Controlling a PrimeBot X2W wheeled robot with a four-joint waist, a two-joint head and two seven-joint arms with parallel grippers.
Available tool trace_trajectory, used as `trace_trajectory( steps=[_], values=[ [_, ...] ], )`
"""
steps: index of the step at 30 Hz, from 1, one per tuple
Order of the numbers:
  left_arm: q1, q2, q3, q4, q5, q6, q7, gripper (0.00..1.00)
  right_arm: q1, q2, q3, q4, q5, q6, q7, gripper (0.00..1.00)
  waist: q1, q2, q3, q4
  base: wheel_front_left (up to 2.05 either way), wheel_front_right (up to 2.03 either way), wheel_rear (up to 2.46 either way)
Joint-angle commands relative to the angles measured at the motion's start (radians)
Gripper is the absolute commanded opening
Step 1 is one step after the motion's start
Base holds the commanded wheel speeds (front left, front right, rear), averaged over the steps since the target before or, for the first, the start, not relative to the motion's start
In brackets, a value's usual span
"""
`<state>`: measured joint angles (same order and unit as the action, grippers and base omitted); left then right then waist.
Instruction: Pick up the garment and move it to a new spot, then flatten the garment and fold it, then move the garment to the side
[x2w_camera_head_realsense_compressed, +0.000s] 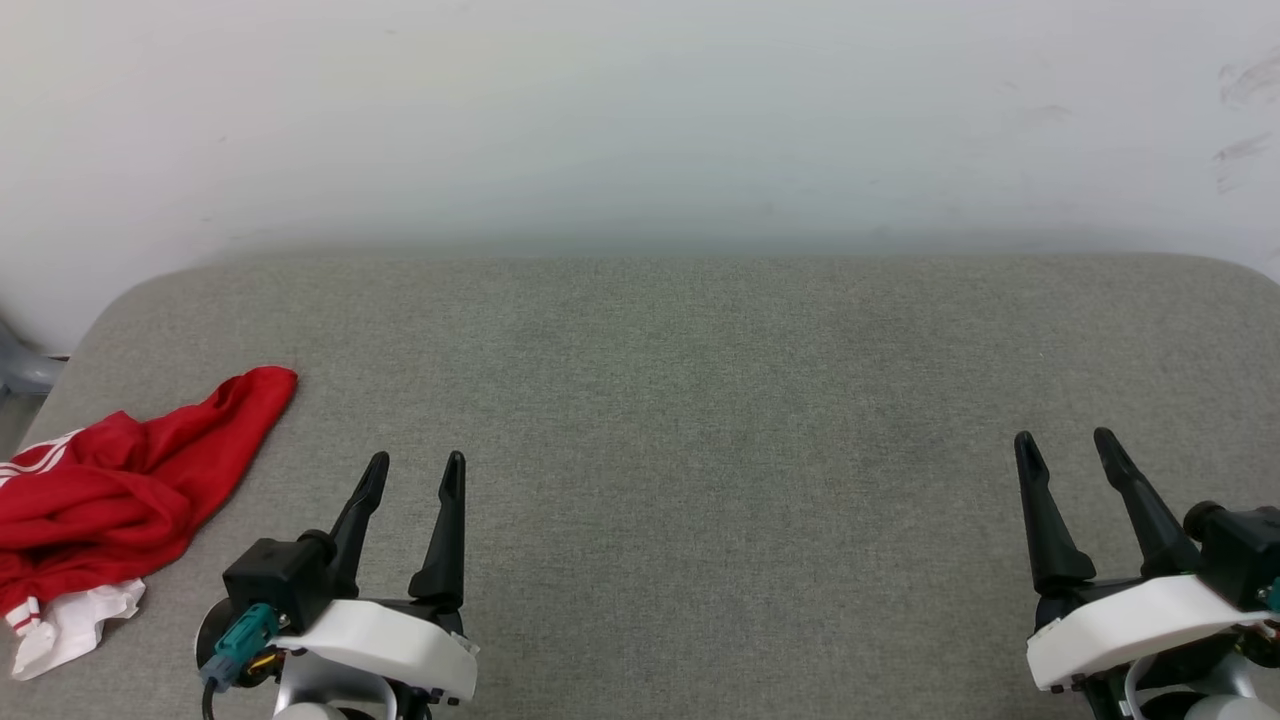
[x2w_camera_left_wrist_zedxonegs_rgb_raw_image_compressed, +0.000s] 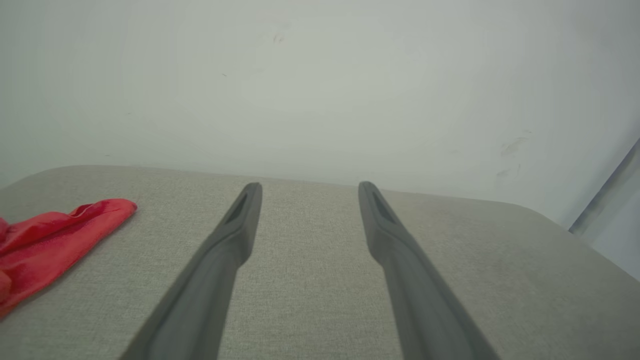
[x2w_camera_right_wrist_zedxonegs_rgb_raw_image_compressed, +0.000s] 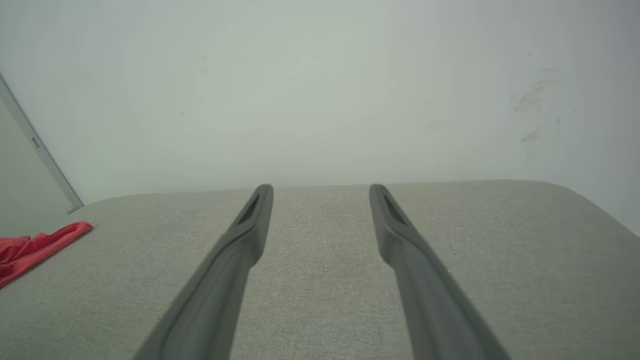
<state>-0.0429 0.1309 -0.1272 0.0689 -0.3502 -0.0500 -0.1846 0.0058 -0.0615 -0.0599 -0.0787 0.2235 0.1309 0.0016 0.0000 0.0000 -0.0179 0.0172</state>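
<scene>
The garment (x2w_camera_head_realsense_compressed: 120, 490) lies crumpled at the table's near left edge, red with a white sleeve and striped trim showing at its lower end. Its red cloth also shows at the left of the left wrist view (x2w_camera_left_wrist_zedxonegs_rgb_raw_image_compressed: 55, 235) and the right wrist view (x2w_camera_right_wrist_zedxonegs_rgb_raw_image_compressed: 35, 247). My left gripper (x2w_camera_head_realsense_compressed: 415, 470) stands open just right of the garment, apart from it, with nothing between its fingers (x2w_camera_left_wrist_zedxonegs_rgb_raw_image_compressed: 235, 225). Far across the table at the lower right, my right gripper (x2w_camera_head_realsense_compressed: 1065, 445) is open too and holds nothing.
A grey fabric-covered table (x2w_camera_head_realsense_compressed: 700, 400) with rounded far corners stands against a plain white wall (x2w_camera_head_realsense_compressed: 640, 120). A grey object (x2w_camera_head_realsense_compressed: 20, 370) shows beyond the table's left edge.
</scene>
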Motion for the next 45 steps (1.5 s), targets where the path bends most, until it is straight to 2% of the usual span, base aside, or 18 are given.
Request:
trace_trajectory(
  steps=[1, 14, 19, 39, 45],
  values=[
    [0.005, 0.005, -0.003, -0.002, 0.019, 0.000, -0.008, 1.00, 0.006, 0.002, -0.001, -0.015, -0.024, 0.000, -0.003, 1.00, 0.0000, 0.0000, 0.000, 0.000, 0.00, 0.00, 0.00],
    [0.004, -0.004, 0.015, 0.026, 0.099, 0.006, -0.035, 1.00, 0.017, 0.010, 0.004, -0.034, -0.108, 0.000, -0.011, 1.00, 0.0000, 0.0000, -0.004, 0.033, 0.00, 0.00, 0.00],
    [0.004, -0.017, 0.030, 0.058, 0.107, 0.004, -0.046, 1.00, 0.033, 0.012, 0.013, -0.045, -0.139, 0.000, -0.010, 1.00, 0.0000, 0.0000, -0.009, 0.087, 0.00, 0.00, 0.00],
    [0.025, 0.007, 0.070, 0.088, 0.229, 0.033, -0.081, 1.00, 0.039, 0.012, 0.053, -0.017, -0.188, 0.000, -0.040, 1.00, 0.0000, 0.0000, -0.025, 0.376, 0.00, 0.00, 0.00],
    [0.035, 0.007, 0.083, 0.093, 0.208, 0.034, -0.081, 1.00, 0.038, 0.012, 0.055, 0.002, -0.168, 0.000, -0.050, 1.00, 0.0000, 0.0000, -0.030, 0.428, 0.00, 0.00, 0.00]
  ],
)
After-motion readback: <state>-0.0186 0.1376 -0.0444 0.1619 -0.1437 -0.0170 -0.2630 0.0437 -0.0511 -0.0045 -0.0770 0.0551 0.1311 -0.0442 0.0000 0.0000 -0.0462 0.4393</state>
